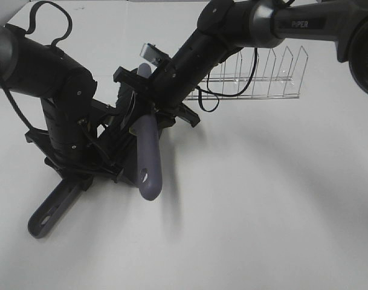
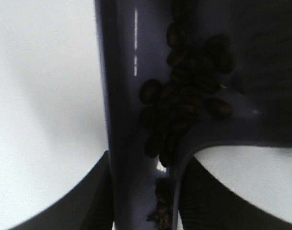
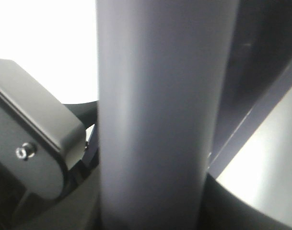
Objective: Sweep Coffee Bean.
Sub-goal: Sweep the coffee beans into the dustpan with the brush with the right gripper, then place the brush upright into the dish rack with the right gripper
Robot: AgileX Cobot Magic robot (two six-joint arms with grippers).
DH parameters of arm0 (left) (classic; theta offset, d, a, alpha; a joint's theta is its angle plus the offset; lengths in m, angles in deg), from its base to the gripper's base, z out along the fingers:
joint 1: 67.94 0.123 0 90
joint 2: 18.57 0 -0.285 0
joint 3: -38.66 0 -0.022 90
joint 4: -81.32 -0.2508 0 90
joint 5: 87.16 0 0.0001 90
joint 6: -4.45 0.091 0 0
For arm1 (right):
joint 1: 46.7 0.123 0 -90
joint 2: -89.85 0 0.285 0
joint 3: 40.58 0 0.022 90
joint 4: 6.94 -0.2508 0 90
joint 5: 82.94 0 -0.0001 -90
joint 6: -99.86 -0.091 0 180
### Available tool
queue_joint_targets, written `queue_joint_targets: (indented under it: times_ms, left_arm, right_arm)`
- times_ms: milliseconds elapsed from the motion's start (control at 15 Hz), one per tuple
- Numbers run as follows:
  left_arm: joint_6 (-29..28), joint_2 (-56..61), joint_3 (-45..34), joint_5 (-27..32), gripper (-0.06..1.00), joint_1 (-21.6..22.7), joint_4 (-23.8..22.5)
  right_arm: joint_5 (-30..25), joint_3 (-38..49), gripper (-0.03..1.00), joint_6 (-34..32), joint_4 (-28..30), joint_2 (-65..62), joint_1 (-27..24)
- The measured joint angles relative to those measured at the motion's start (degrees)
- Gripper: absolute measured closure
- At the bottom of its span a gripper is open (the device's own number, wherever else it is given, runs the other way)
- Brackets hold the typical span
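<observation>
Coffee bean point(image 2: 184, 105) heap strung along dustpan point(image 2: 122, 96) wall; left hand point(image 1: 90, 172) pinching dustpan, right hand point(image 1: 148, 104) pinching brush handle point(image 1: 149, 163)

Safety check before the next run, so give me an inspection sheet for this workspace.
Surface: white table, shadowed under the arms.
Job's things: coffee beans heaped in the purple dustpan; brush over it.
Clutter: clear rack at the back.
End effectors: left end effector shut on the dustpan; right end effector shut on the brush.
Cables: black cable looping beside the left arm.
Surroundings: nothing seen.
</observation>
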Motion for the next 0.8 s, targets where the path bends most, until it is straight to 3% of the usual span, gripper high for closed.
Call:
queue_joint_targets:
  times_ms: [200,333,400,600,667,800]
  left_arm:
    - [0.17,0.0,0.0,-0.11,0.63,0.0,0.0]
    - [0.29,0.0,0.0,-0.17,0.63,0.0,0.0]
    - [0.4,0.0,0.0,-0.17,0.63,0.0,0.11]
    - [1.49,0.0,0.0,-0.34,0.63,0.06,0.46]
    - [1.55,0.0,0.0,-0.34,0.63,0.17,0.63]
    - [1.72,0.0,0.0,-0.46,0.63,0.17,0.74]
  right_arm:
    - [-2.69,0.0,0.7,0.0,5.9,-4.81,-2.29]
    - [-7.51,0.0,0.7,-1.26,14.04,-7.51,-2.46]
    - [-8.31,0.0,0.7,-1.95,16.73,-7.91,-2.46]
    - [-9.0,0.63,0.7,-7.1,32.14,-11.75,-2.52]
    - [-8.88,0.97,0.7,-7.51,33.12,-12.61,-2.52]
    - [-8.71,9.4,0.7,-7.85,37.13,-19.14,-2.52]
